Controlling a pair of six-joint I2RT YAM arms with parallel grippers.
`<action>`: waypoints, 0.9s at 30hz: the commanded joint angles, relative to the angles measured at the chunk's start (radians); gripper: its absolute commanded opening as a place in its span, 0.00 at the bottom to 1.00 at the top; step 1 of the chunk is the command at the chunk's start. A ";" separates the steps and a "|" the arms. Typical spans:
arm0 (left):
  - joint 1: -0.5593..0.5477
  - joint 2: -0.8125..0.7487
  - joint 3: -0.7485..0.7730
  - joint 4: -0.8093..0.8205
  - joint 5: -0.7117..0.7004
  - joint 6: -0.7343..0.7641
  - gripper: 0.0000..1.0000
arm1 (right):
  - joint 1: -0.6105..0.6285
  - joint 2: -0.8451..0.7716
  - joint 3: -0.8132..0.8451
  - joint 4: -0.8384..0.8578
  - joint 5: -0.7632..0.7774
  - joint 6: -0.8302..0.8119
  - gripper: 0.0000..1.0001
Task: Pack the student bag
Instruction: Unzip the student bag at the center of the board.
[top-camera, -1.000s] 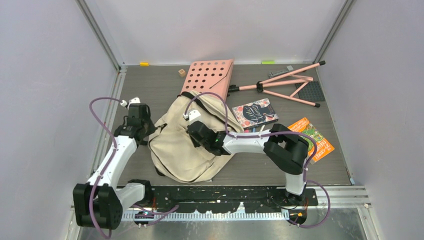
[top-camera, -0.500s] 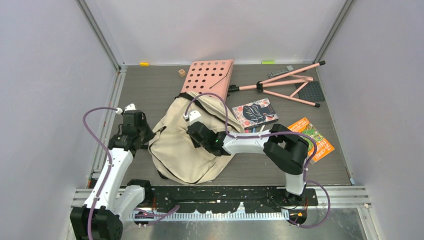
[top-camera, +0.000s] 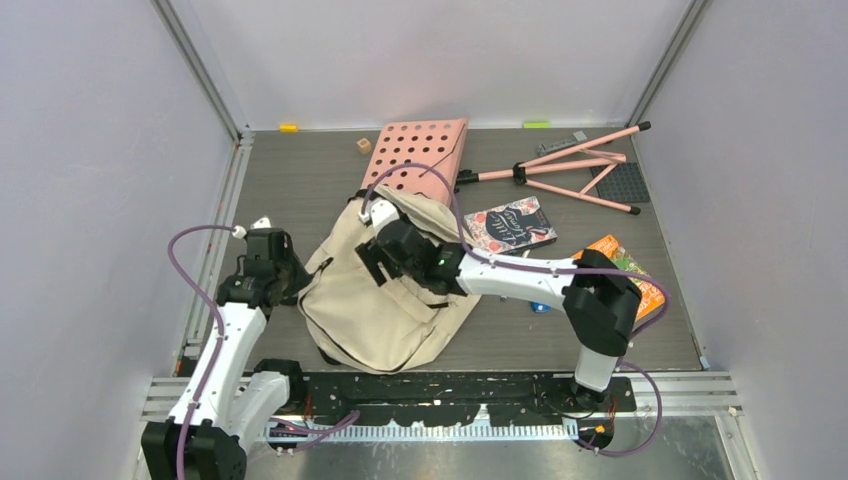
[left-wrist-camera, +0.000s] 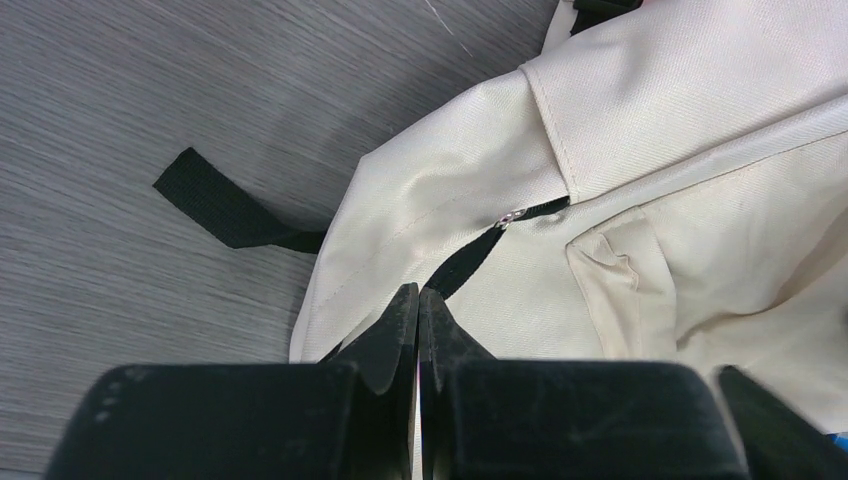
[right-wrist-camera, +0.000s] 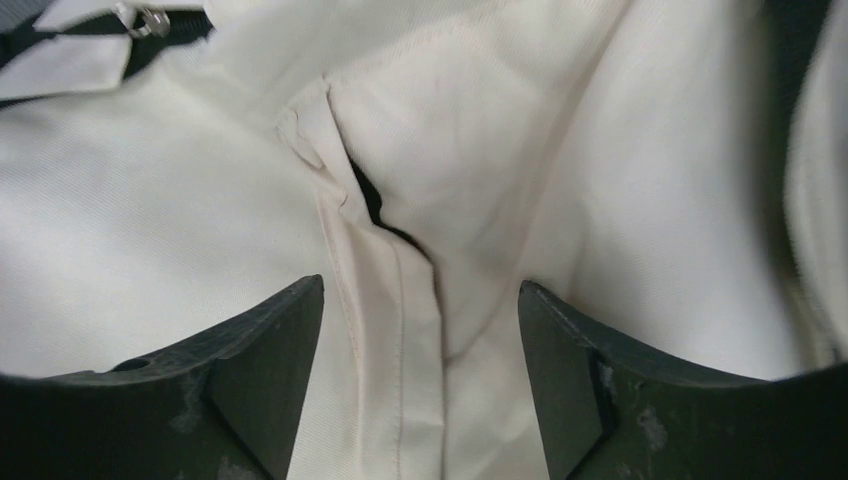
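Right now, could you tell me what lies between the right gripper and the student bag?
Nothing: the right wrist view shows the right gripper open over the student bag.

Open table (top-camera: 300, 175) far-left of the student bag (top-camera: 365, 315) — board (top-camera: 420, 150) behind, book (top-camera: 510, 226) right.

Seen from above, the right arm (top-camera: 510, 278) covers the middle of the student bag (top-camera: 365, 315), and its elbow hides part of an orange book (top-camera: 612, 249). A blue thing (top-camera: 541, 307) peeks out beneath the forearm, too small to name. The bag's top hides the pink board's (top-camera: 420, 150) near edge. In the left wrist view the closed left fingers (left-wrist-camera: 392, 340) mask the cloth under their tips, so contact cannot be told. The right wrist view cuts the bag off on every side, and its right edge is blurred.
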 joint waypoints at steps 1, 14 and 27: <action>0.008 -0.005 -0.006 -0.009 0.011 0.003 0.00 | -0.072 -0.083 0.107 -0.082 0.014 -0.139 0.85; 0.009 0.027 0.005 0.009 0.035 0.009 0.00 | -0.305 0.127 0.393 -0.174 -0.391 -0.348 0.91; 0.009 0.022 0.008 -0.003 0.020 0.017 0.00 | -0.309 0.291 0.543 -0.148 -0.266 -0.291 0.12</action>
